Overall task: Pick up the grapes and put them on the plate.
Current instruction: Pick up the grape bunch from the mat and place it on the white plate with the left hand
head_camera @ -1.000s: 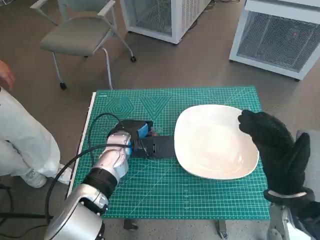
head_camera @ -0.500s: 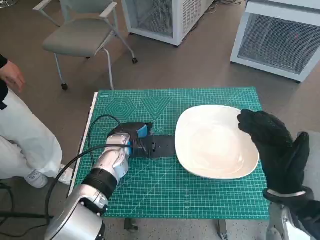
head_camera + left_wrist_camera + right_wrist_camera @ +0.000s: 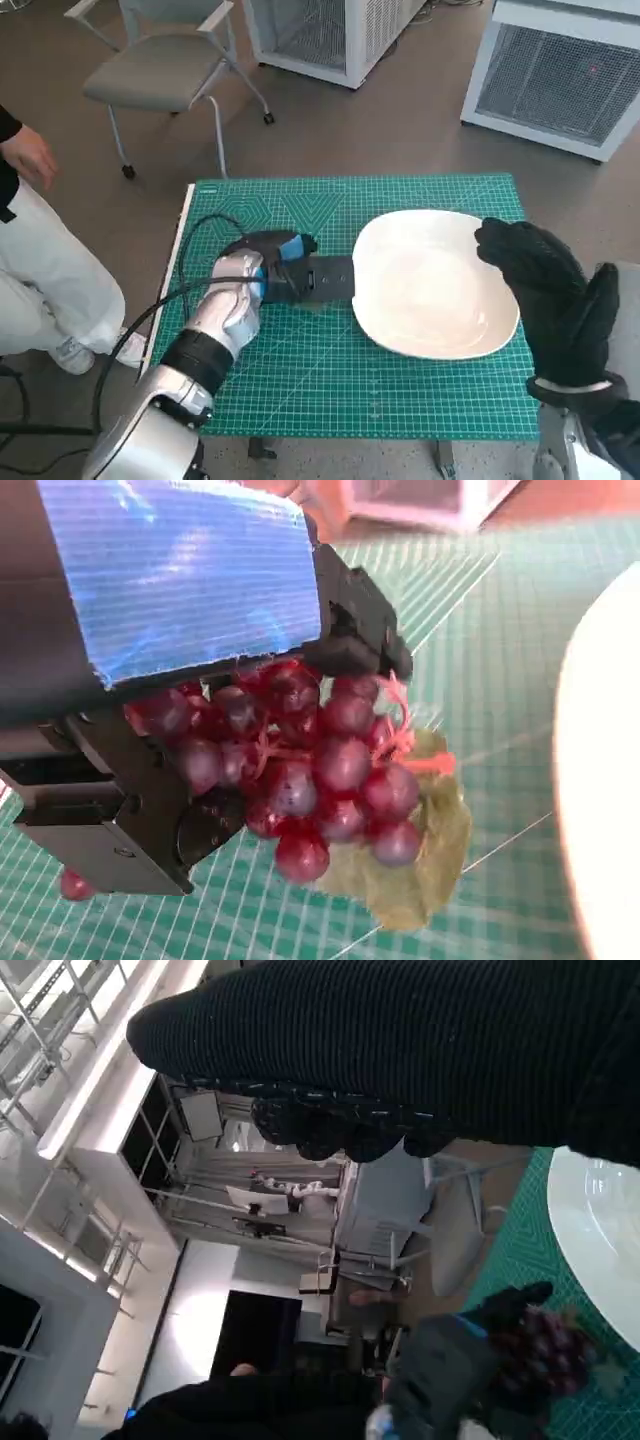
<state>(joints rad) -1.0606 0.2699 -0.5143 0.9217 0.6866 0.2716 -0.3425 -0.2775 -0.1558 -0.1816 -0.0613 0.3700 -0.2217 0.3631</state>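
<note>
Grapes (image 3: 300, 780): dark red bunch, glossy round berries on pinkish stems, one limp green leaf below; clasped in the left hand (image 3: 270, 272) just beside the plate (image 3: 435, 285) rim, over the mat (image 3: 330, 380). Change: left hand has edged toward the plate in the last second; carry looks under way, release not yet made. Plate: white, smooth, shallow, rounded-square, nothing on it. Right hand (image 3: 545, 290): knitted black glove, fingers apart, holding nothing, by the plate's right edge. Mat: green, gridded, covering the table.

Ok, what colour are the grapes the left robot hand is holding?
Dark red-purple bunch of grapes with a pale green leaf beneath, clearest in the left wrist view.
</note>
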